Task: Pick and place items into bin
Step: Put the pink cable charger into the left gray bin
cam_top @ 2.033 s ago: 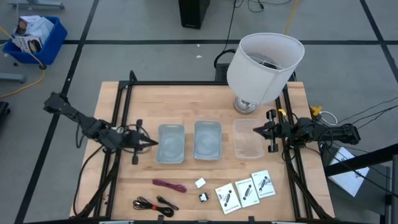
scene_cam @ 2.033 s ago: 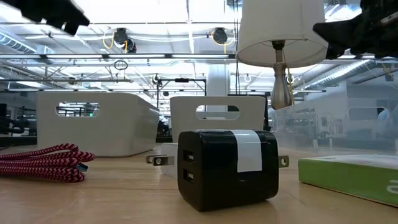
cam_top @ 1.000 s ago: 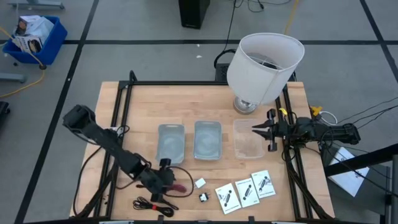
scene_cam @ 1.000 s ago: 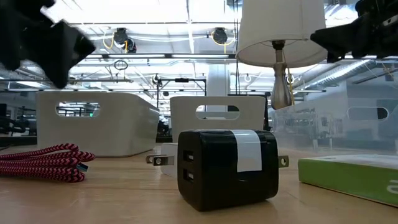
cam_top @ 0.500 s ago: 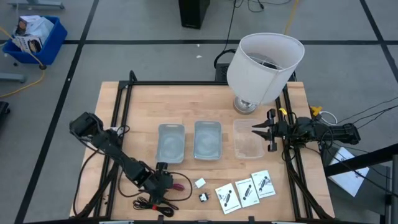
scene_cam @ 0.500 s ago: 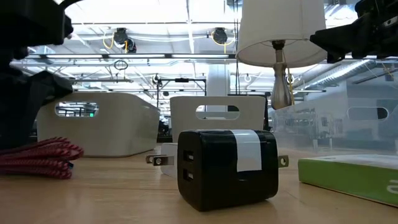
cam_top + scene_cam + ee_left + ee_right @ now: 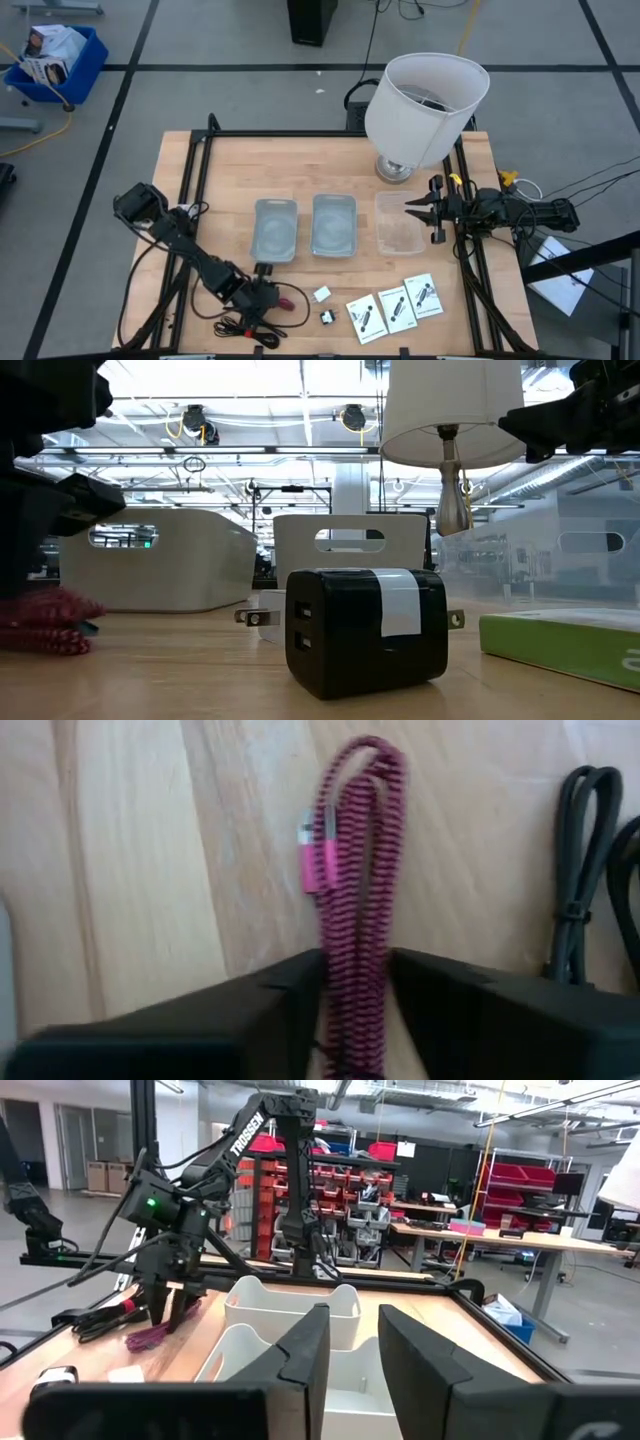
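The lampshade (image 7: 428, 105) is standing at the 1 o'clock corner of the table (image 7: 330, 160) and is playing no part in the task. Three bins (image 7: 333, 226) are sitting in a row at the table's centre.

The right gripper (image 7: 412, 211) is waiting at 3 o'clock, over the clear rightmost bin, its fingers a narrow gap apart and holding nothing.

The left gripper (image 7: 268, 303) is working at 7 o'clock, down at the tabletop. In the left wrist view its fingers (image 7: 250, 1015) are flanking the dark red coiled cable (image 7: 355, 910) on both sides, apparently closing around the middle of the bundle.

Risks:
- The grip is sitting near the middle of the bundle, so the free loops are likely to sag and unwind during a lift.
- Trailing loops are likely to catch a bin rim.
- The black-and-red cable (image 7: 250, 329) is lying just beside the bundle and may be dragged along.

The three white cards (image 7: 396, 305), the white block (image 7: 322, 294) and the black block (image 7: 327, 317) are lying at 5 to 6 o'clock, apart from the gripper.
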### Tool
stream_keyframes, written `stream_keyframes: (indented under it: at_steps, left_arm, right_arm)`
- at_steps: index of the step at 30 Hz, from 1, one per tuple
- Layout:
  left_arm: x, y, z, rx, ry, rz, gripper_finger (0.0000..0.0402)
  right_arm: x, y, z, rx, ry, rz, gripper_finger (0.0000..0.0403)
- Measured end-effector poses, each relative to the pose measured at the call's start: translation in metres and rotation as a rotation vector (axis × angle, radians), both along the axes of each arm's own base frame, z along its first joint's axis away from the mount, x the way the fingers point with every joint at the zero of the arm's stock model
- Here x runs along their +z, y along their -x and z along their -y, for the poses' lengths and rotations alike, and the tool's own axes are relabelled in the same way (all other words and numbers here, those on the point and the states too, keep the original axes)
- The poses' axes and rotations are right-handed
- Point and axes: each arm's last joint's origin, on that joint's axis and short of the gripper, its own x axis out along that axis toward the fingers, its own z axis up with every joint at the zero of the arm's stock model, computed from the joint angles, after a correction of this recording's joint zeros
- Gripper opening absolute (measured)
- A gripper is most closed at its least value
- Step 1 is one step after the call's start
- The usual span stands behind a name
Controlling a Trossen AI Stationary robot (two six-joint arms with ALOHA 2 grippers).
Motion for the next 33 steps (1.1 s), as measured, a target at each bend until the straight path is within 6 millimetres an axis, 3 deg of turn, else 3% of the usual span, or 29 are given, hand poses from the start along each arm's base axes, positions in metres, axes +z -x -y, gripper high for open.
stream_keyframes:
  at_steps: [3,9,15,19,22,26,33]
  left_arm:
    - [0.008,0.000,-0.001,-0.023,0.015,0.015,0.0022]
    - [0.035,0.002,-0.006,-0.026,0.040,0.110,0.0022]
    - [0.105,-0.002,-0.019,0.099,-0.029,0.352,0.0015]
    - [0.153,-0.005,-0.042,0.299,-0.109,0.510,0.0023]
    - [0.173,-0.009,-0.065,0.463,-0.148,0.546,0.0015]
    - [0.169,-0.017,-0.099,0.747,-0.114,0.494,0.0012]
    - [0.112,-0.015,-0.132,0.915,-0.068,0.298,0.0012]
  right_arm:
    - [0.000,0.000,0.000,0.000,0.004,-0.001,0.0080]
    - [-0.001,0.000,0.000,-0.001,0.007,-0.006,0.0079]
    - [-0.001,0.000,0.000,0.000,0.007,-0.007,0.0079]
    - [-0.001,0.000,0.000,-0.001,0.007,-0.008,0.0078]
    - [0.000,0.000,0.000,0.000,0.007,-0.007,0.0079]
    - [0.000,0.000,0.000,-0.001,0.007,-0.007,0.0078]
    - [-0.001,0.000,0.000,0.000,0.007,-0.010,0.0079]
